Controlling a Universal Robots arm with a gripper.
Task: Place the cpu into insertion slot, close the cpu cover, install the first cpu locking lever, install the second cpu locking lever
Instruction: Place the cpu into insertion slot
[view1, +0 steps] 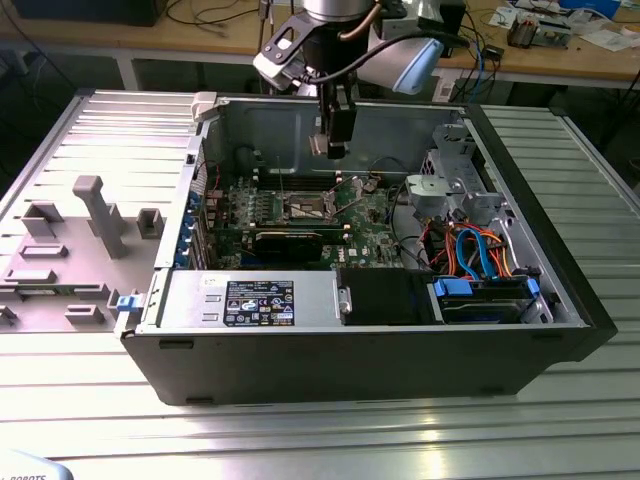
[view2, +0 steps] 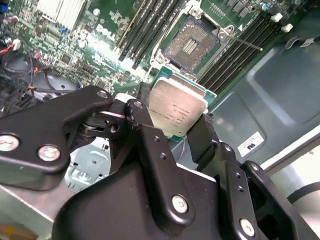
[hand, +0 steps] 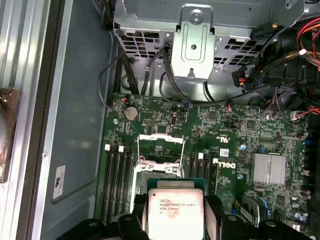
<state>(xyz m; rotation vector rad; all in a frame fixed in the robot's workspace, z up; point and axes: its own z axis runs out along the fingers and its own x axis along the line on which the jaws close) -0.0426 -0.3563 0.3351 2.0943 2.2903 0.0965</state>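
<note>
Pincer (view2: 172, 122) clamped on the small, flat, square cpu with its silvery-grey metal top (view2: 177, 107), hanging above the open case.

Its black fingers (view2: 142, 117) press two opposite edges of the chip, which I judge the right hold: the part looks light and stiff, its lid slick, its underside probably delicate. Below it lies the square insertion slot with dark centre and silvery rim (hand: 156, 173), uncovered, and the thin silvery cpu cover frame (hand: 161, 145) seems swung up beside it. Around them spreads the green circuit board (hand: 225, 125), crowded with parts, inside a black computer case (view1: 350, 365) on a ribbed metal table (view1: 300, 440). A cluttered wooden table (view1: 560, 55) stands behind.
</note>
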